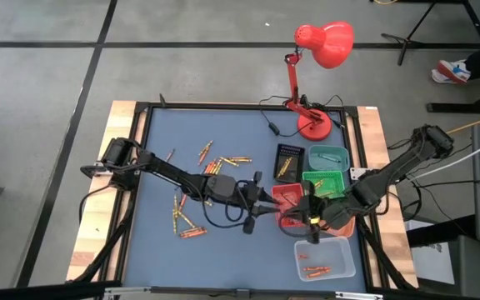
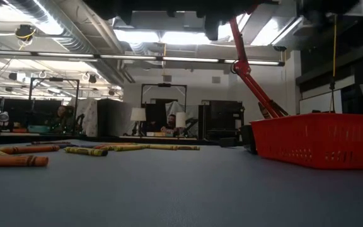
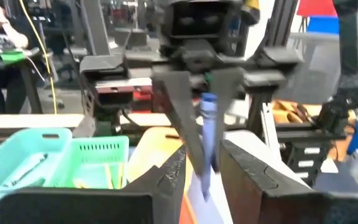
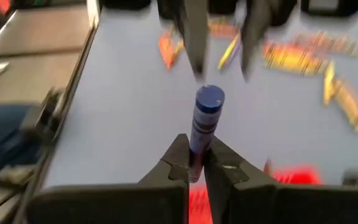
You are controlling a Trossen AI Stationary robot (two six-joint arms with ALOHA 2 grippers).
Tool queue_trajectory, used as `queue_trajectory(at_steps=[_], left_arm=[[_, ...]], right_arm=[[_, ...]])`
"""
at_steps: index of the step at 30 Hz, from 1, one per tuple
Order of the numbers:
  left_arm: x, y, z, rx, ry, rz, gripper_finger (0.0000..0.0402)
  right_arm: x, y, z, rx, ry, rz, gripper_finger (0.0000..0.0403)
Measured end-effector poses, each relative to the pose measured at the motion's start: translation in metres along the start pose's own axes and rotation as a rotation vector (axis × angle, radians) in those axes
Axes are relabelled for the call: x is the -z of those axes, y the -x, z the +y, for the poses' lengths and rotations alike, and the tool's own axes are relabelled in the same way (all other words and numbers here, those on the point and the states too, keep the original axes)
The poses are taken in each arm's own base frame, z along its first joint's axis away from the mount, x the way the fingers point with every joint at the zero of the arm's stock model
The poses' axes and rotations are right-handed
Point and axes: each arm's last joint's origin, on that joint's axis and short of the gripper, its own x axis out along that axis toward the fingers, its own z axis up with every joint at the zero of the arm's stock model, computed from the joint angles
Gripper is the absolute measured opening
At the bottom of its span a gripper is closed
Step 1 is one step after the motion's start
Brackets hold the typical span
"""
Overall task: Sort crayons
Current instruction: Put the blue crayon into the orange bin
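- Meanwhile, the right end effector [image 4: 194,163] pinches a blue crayon [image 4: 202,127] above the red tray [image 1: 288,198].
- Facing it, the left end effector [image 4: 219,46] is spread open (holding nothing).
- Loose crayons [image 1: 186,218] litter the counter [image 1: 165,250] behind.

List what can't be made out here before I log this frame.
- High view: the blue crayon in the right hand is too small, lost among the dark arms.
- Low view: both hands are cut off by the top edge; the red tray wall hides its contents.
- Right wrist view: loose crayons beyond the open left hand are blurred; no count possible.
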Motion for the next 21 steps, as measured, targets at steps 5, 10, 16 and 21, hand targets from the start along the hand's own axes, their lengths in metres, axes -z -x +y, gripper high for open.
queue_trajectory(at_steps=[5, 10, 16, 21], left_arm=[[0.007, 0.000, -0.001, 0.004, -0.005, 0.069, 0.0083], [0.014, 0.001, -0.001, -0.002, -0.011, 0.149, 0.0083], [0.019, 0.002, -0.001, -0.005, -0.014, 0.201, 0.0083], [0.023, 0.007, 0.001, -0.015, -0.020, 0.292, 0.0082]], right_arm=[[0.016, 0.017, -0.011, -0.075, -0.118, 0.257, 0.0031], [0.034, 0.027, -0.020, -0.047, -0.164, 0.515, 0.0023], [0.045, 0.033, -0.025, -0.029, -0.202, 0.686, 0.0029], [0.047, 0.034, -0.027, -0.008, -0.207, 0.707, 0.0047]])
